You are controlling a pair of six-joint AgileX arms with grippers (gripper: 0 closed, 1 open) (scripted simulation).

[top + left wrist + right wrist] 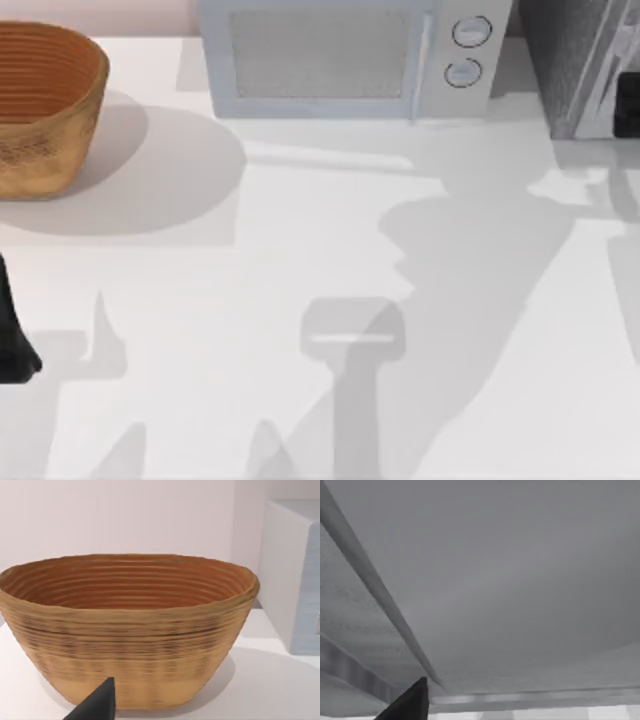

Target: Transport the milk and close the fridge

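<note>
Woven basket (40,105) at the far left corner of the white table (330,260), upright, casting a broad shadow to its right; inside of the basket (127,582) seen from the left wrist view as bare ribbed weave, with nothing visible in it; outer wall paler toward the base, resting flat on the tabletop.

Pale microwave (345,60) along the far edge, near the middle, door shut, two round knobs (468,50) on its right side; nothing to be made out behind its panel; a corner of the same microwave (292,575) just right of the basket in the left wrist view, apart from it.

Fridge (580,65) at the far right corner, speckled dark-grey side toward the table, lighter door edge beside it; grey fridge (510,580) panel pressed close before the right wrist camera, a lighter strip running slantwise across it; contents hidden; door open or shut, cannot tell.

Left arm (14,335) parked at the left edge of the table, one dark fingertip (97,702) showing low before the basket; open or closed, cannot tell.

Right gripper (628,105) up against the fridge at the right edge, one dark fingertip (410,700) before the grey panel; grip likewise impossible to judge.

Milk: whereabouts not determinable.
</note>
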